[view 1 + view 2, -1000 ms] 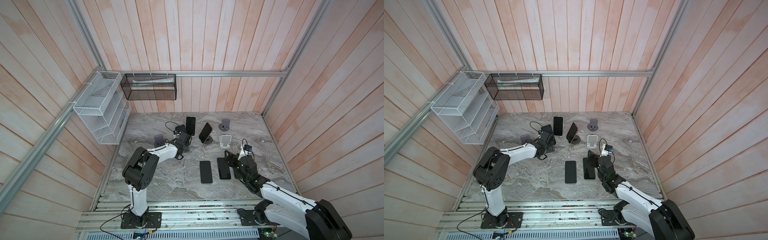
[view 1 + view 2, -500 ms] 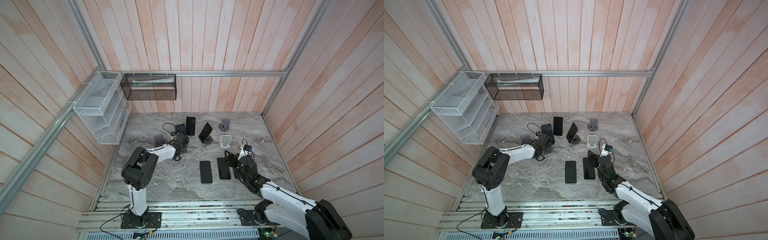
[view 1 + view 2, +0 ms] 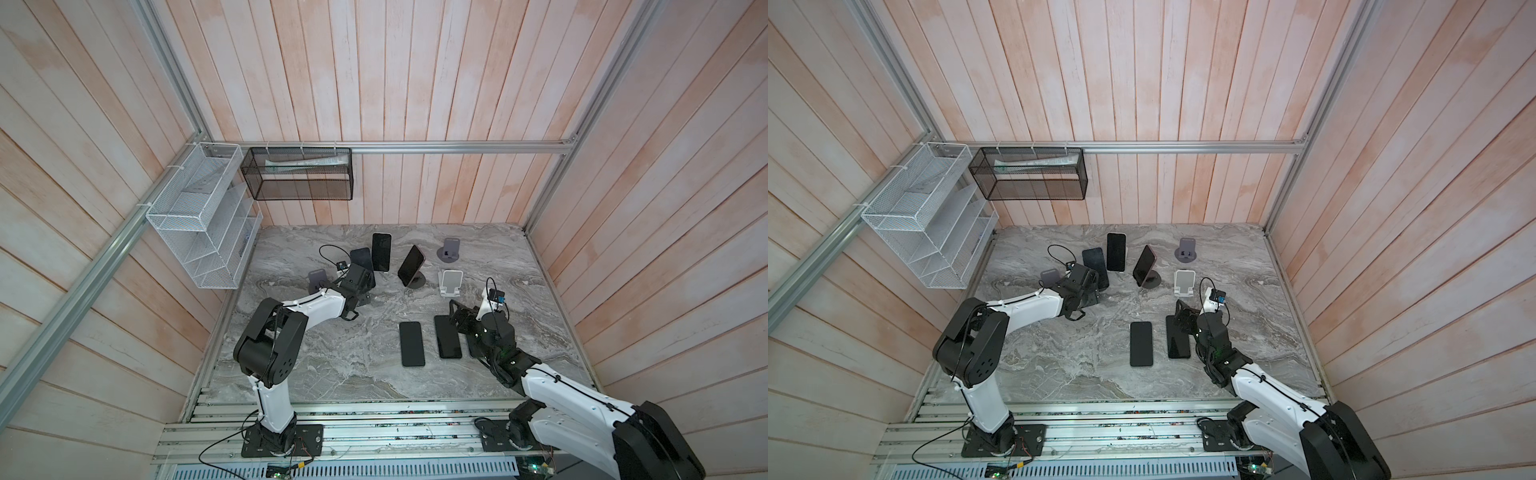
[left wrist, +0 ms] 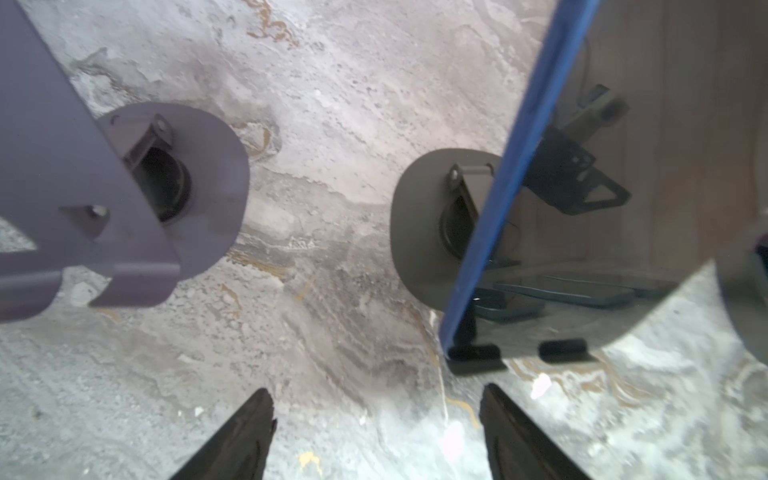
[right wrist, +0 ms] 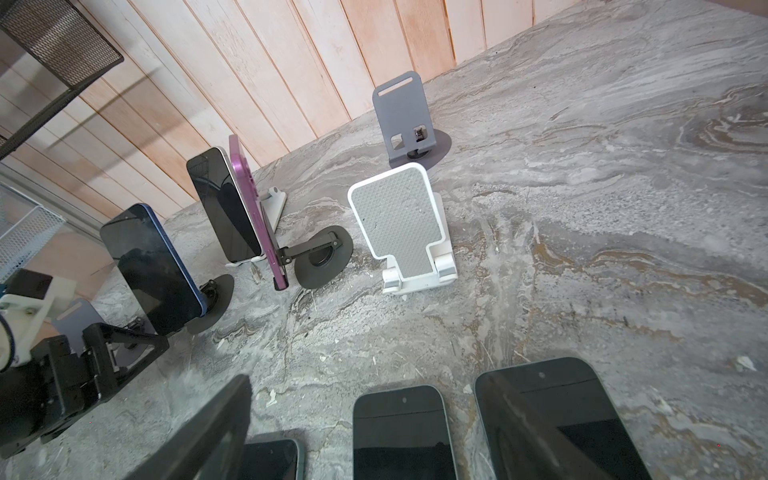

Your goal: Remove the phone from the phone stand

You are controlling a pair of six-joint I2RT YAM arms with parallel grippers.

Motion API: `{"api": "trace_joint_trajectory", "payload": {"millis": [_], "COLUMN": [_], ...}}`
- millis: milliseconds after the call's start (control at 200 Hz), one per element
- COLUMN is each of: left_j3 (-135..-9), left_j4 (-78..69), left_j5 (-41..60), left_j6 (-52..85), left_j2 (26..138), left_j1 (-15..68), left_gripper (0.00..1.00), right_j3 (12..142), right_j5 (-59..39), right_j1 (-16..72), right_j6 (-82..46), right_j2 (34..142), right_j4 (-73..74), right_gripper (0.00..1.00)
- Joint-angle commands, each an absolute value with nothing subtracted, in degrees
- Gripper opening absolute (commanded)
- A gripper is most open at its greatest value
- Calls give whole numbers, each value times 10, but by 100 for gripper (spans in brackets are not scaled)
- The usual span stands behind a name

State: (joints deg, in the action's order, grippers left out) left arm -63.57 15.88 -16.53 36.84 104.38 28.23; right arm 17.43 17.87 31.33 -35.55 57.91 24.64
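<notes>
Blue phone (image 4: 615, 124) on its stand (image 4: 419, 232).
We found the left gripper (image 4: 376, 390) just before it, jaws parted and empty; right gripper (image 5: 374, 399) spread wide, holding nothing.

Both top views: high overhead, far off, tilted down toward back wall; whole marble table (image 3: 332, 374) and both arms in frame. Left wrist view: low, close, looking out past left gripper (image 4: 376, 392) jaws; blue-edged phone (image 4: 623, 124) just ahead of jaws. Right wrist view: looking past right gripper (image 5: 374, 399) jaws across table; same blue-edged phone (image 5: 149, 266) well ahead of jaws, off to one side. All four views share it.
</notes>
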Motion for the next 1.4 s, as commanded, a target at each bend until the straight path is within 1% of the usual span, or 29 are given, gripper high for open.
{"api": "trace_joint_trajectory", "payload": {"millis": [0,180,425,680,1395], "left_j3": [-630,-642,-675,-677,-651], "left_j4": [171,184,185,173,157], "left_j5": [-128,-132,-122,-139,-143], "left_j6": [355,344,340,343,333], "left_j2": [1006,996,1048,1075,1069], "left_j1": [282,282,281,276,243], "left_gripper": [80,80,80,80,78], "right_j3": [192,196,193,195,197], "right_j5": [169,159,167,167,165], "right_j1": [312,311,311,311,311], "right_j6": [-353,-355,-353,-353,-352], "right_j2": [583,596,593,601,606], "right_j4": [248,249,252,253,252], "right_gripper": [88,88,88,88,88]}}
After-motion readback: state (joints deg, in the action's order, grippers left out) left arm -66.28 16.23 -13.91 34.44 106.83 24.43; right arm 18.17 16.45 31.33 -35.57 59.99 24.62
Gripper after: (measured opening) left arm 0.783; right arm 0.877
